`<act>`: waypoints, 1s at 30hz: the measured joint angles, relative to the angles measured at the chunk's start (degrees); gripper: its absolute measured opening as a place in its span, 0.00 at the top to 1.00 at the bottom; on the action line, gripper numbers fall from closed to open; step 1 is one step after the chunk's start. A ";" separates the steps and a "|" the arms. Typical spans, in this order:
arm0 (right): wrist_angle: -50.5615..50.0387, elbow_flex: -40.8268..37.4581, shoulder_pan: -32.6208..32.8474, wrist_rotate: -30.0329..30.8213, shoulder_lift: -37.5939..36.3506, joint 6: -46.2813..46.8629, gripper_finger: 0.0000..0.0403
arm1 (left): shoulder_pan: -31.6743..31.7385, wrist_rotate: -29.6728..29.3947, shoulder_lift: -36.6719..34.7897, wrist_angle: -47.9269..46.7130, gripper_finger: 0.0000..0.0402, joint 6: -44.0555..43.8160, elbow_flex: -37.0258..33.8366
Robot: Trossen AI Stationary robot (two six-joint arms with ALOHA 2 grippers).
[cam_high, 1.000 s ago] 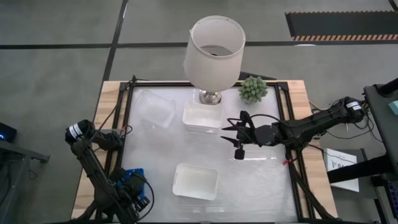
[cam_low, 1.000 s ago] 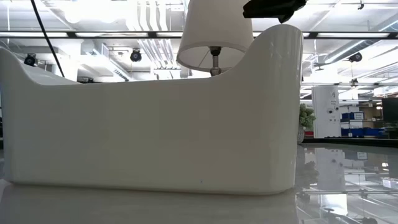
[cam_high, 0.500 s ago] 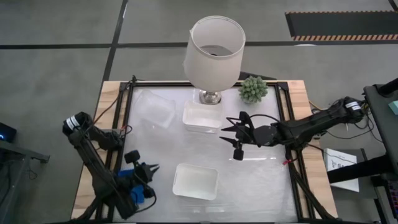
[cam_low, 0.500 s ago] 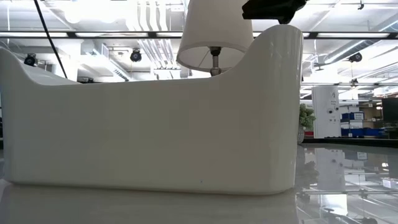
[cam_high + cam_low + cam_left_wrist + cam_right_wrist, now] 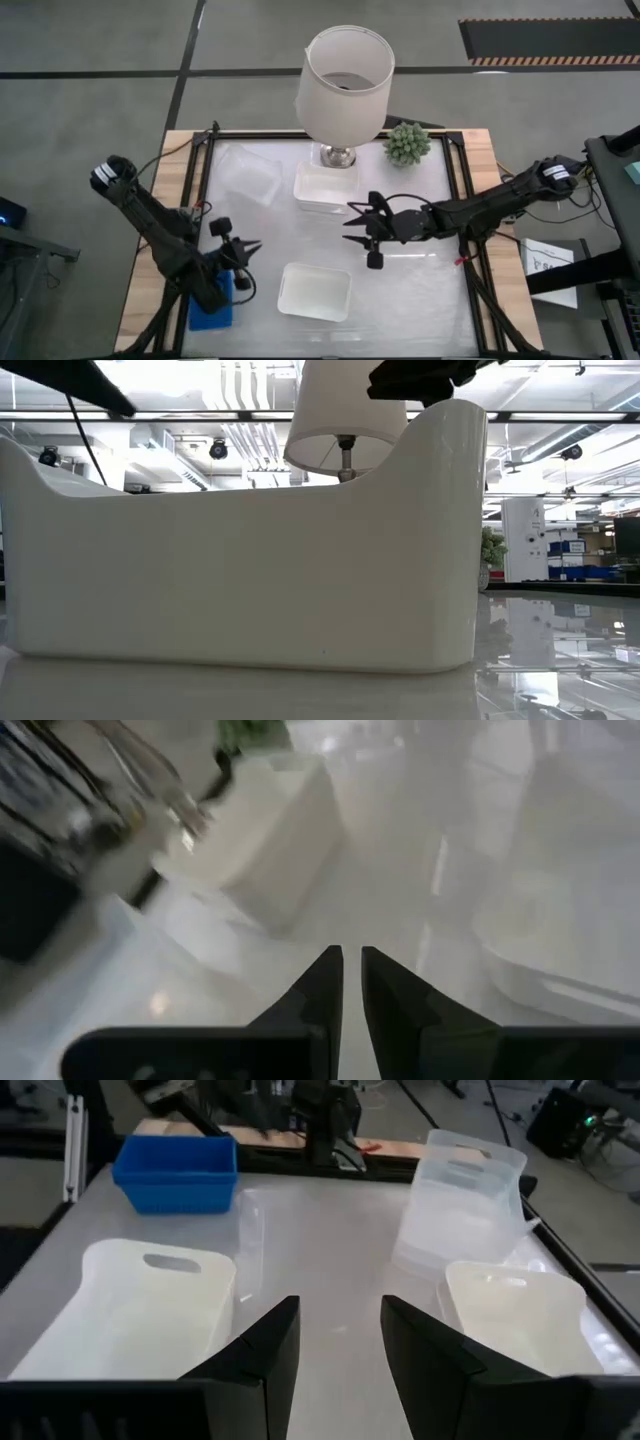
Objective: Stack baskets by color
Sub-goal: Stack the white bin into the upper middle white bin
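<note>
Two white baskets face you: one [image 5: 315,291] near the worktop's [image 5: 400,290] front, one [image 5: 324,187] touching the lamp [image 5: 343,85], beside the clear container [image 5: 247,172]. Blue basket [image 5: 213,303] sits by your pressed-together left pincer [image 5: 246,262]; right pincer [image 5: 357,226] hovers spread, empty.

Open tabletop [image 5: 400,285] between 2 white baskets: near [image 5: 315,291], far [image 5: 325,187]. Lamp [image 5: 344,85], plant [image 5: 407,143] crowd far edge; clear container [image 5: 248,173] far-left.

One basket [image 5: 315,291] lies well before another [image 5: 325,188] by the lamp [image 5: 344,95].
</note>
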 joint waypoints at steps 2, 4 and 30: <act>-0.37 1.50 0.00 0.00 1.28 -1.40 0.67 | 1.30 -3.39 -2.60 3.31 0.95 4.91 -2.27; 0.05 3.38 -0.05 -0.99 2.73 -3.34 0.66 | 2.69 -5.88 -5.06 5.29 0.95 9.33 -4.27; -27.76 43.70 -2.67 -27.02 34.11 -24.84 0.44 | 7.52 -16.99 -14.04 11.70 0.95 18.83 -15.00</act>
